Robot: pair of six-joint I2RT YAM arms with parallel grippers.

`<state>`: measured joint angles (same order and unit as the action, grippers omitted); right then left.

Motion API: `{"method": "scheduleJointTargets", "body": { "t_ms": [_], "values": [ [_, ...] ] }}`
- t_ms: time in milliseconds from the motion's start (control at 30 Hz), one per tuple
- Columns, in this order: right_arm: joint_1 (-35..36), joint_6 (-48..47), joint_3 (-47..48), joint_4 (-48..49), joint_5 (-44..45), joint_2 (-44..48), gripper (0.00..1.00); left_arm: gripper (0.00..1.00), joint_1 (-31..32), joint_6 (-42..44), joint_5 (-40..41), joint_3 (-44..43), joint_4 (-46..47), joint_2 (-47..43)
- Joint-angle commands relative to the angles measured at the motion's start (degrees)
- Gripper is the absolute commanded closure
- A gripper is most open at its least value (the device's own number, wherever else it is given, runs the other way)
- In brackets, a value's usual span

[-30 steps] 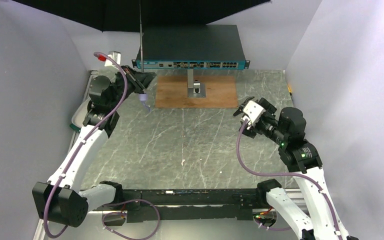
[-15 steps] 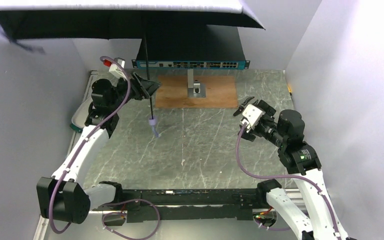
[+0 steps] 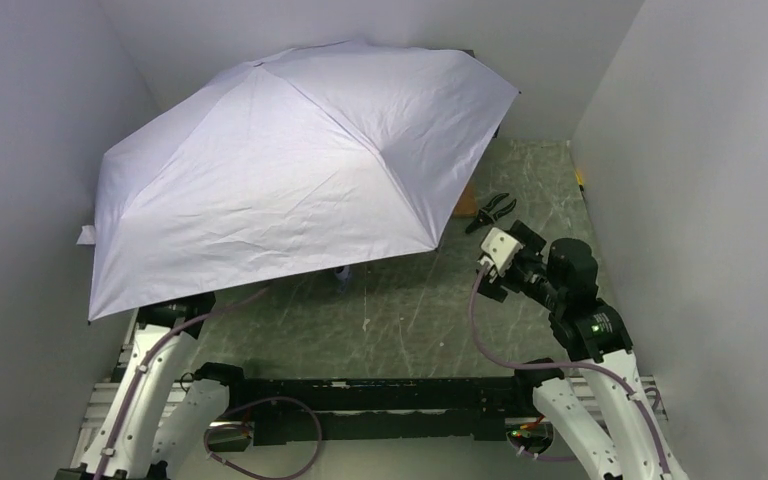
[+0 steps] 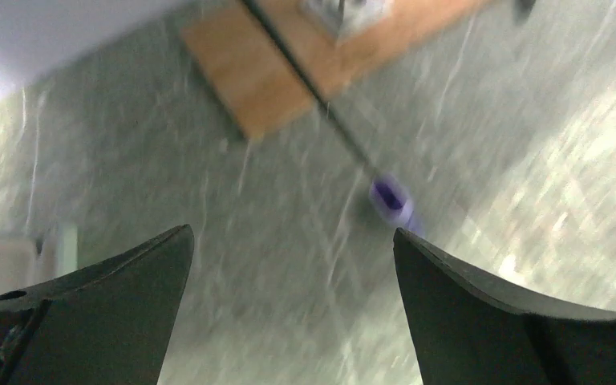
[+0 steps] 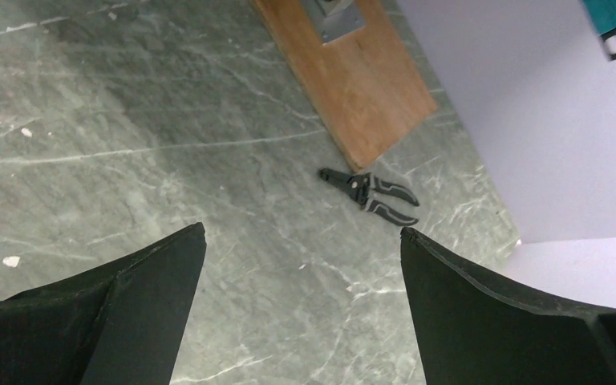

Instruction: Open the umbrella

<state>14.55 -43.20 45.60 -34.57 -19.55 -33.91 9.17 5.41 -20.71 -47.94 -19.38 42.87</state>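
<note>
The umbrella (image 3: 290, 170) has dropped from overhead and now covers the left half of the surface (image 3: 410, 300), fully spread and tilted. Your left tool (image 4: 293, 233) and right tool (image 5: 303, 228) both gape wide, empty. Opening looks done.

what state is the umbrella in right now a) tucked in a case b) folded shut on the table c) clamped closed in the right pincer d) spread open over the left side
d: in the top view the umbrella has its pale canopy spread wide over the left side of the table, and the right pincer is open with nothing in it.
</note>
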Motion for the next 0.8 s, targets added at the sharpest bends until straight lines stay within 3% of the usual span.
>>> {"method": "scheduleJointTargets", "body": {
  "t_ms": [0, 100, 200, 467, 767],
  "values": [
    [0.1, 1.7, -2.7, 1.7, 0.2, 1.3, 0.07, 0.0, -0.1, 24.9, 5.7, 3.9, -20.5, 0.0],
    [0.0, 1.4, -4.0, 0.9, 0.5, 1.7, 0.06, 0.0, -0.1, 29.2, 9.9, 6.6, -26.6, -1.6],
    [0.0, 1.7, -5.6, 0.6, 1.8, 2.3, 0.04, 0.0, -0.1, 34.3, 8.8, 7.9, -33.3, -6.0],
    [0.0, 5.4, -9.9, 2.0, 8.6, 6.5, 0.0, 0.0, -0.1, 31.7, 22.2, 11.5, -37.6, -20.5],
    [0.1, 8.2, -10.0, 2.5, 10.7, 10.7, 0.0, 0.0, -0.1, 31.2, 34.5, 12.1, -37.4, -27.8]
  ]
}}
